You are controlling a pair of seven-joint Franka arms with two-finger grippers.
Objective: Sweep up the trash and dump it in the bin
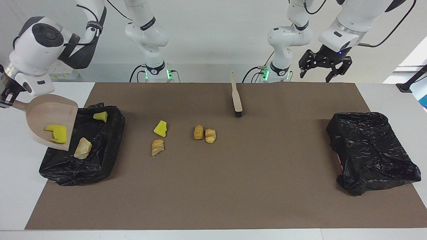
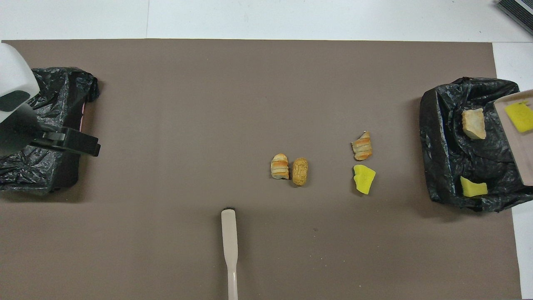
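Note:
My right gripper is shut on the handle of the beige dustpan, which hangs tilted over the black-bagged bin at the right arm's end. One yellow sponge chunk still lies in the pan. A tan roll and a yellow chunk lie in the bin. Several pieces of trash stay on the mat: a yellow chunk, a roll beside it, and two rolls side by side mid-mat. My left gripper hangs open and empty, high over the mat by the left arm's bin.
The beige brush with black bristles lies on the brown mat, near the robots' edge, its handle pointing toward them. A second black-bagged bin stands at the left arm's end.

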